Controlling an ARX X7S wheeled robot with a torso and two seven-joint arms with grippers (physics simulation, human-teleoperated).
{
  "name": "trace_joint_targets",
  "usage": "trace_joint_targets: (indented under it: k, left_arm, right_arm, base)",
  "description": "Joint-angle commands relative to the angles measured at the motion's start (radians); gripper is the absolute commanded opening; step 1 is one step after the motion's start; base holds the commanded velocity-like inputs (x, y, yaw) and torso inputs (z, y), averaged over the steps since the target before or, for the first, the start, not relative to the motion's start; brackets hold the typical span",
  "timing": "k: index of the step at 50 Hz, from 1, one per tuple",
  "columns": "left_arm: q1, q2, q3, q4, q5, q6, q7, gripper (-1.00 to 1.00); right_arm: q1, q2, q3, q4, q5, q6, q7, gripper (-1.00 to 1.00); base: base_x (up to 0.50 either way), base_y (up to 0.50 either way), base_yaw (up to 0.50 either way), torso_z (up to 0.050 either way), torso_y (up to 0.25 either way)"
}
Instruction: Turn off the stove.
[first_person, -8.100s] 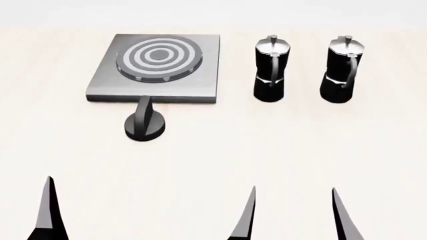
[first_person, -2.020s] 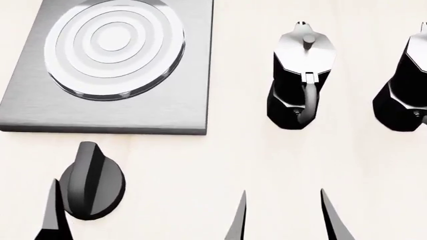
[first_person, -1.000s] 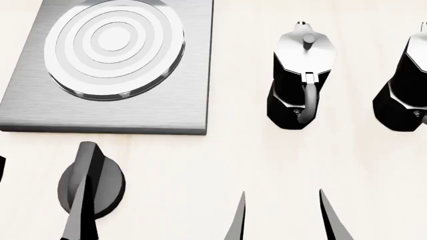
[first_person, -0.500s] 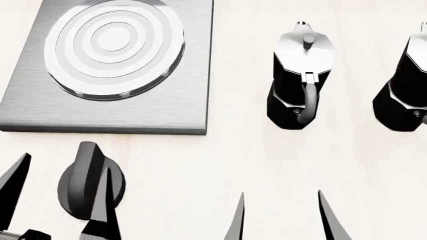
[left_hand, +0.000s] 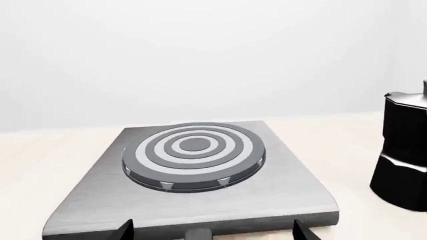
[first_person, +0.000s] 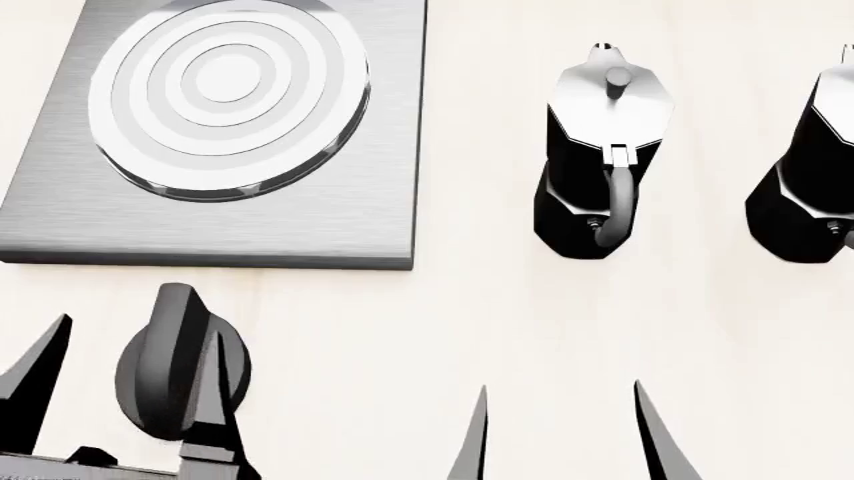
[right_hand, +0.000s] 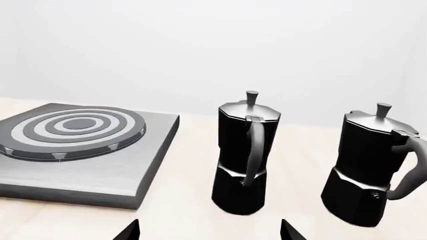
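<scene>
Left gripper (first_person: 127, 385): spread wide, straddling stove knob (first_person: 180, 360), nothing clamped.
Right gripper (first_person: 561, 430): parted, idle.
Risk: off-centre closing, fingers slipping off ridge.

The stove (first_person: 220, 135) lies at the far left of the table (first_person: 441, 320), with its knob (first_person: 180, 360) just in front of it. Right of the stove stand two pots, one (first_person: 601, 150) near it and the other (first_person: 807, 170) further right. The left gripper's (first_person: 127, 385) fingers flank the knob; the right gripper (first_person: 561, 435) is before the nearer pot.
</scene>
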Motion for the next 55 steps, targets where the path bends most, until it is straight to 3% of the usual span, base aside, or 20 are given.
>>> trace_joint_targets:
  k: [1,55]
  left_arm:
    - [-0.012,0.008,-0.002,-0.068,0.003,0.019,-0.008,1.0]
    - [-0.073,0.034,-0.013,-0.279,-0.003,0.068,-0.043,1.0]
  right_arm:
    - [0.0,0.003,0.0,0.002,0.004,-0.003,0.002,1.0]
    - [0.005,0.015,-0.014,-0.001,0.011,0.0,0.01,1.0]
  base:
    - [0.0,0.0,0.0,0.0,0.0]
    - [0.0,0.0,0.0,0.0,0.0]
